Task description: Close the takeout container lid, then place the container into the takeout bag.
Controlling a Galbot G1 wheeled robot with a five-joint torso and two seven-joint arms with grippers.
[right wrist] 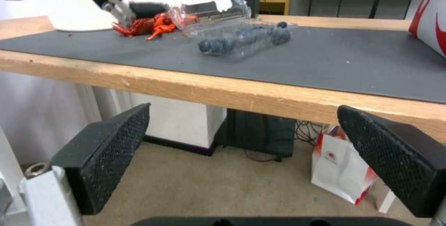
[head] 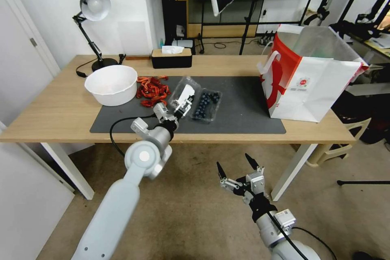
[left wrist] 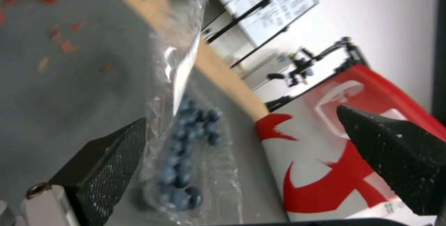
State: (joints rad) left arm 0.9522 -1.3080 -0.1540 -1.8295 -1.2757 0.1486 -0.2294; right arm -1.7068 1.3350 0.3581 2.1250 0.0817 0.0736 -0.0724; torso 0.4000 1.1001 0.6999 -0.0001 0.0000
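The takeout container (head: 205, 106) lies open on the grey mat (head: 243, 109), its tray holding dark blueberries (left wrist: 186, 156). Its clear lid (head: 185, 91), marked with a white sticker, is hinged to the tray's left side and tilted up off the mat. My left gripper (head: 183, 108) is open at the lid's near edge; in the left wrist view the lid (left wrist: 179, 55) rises beside one finger (left wrist: 111, 163). The takeout bag (head: 308, 81), white with red sides, stands open at the mat's right end. My right gripper (head: 239, 166) hangs open below the table's front edge.
A big white bowl (head: 110, 84) and a pile of red food pieces (head: 152, 90) sit left of the container. A black tissue box (head: 171, 57) and a desk lamp (head: 93, 8) stand at the back. A small bag (right wrist: 341, 170) rests on the floor under the table.
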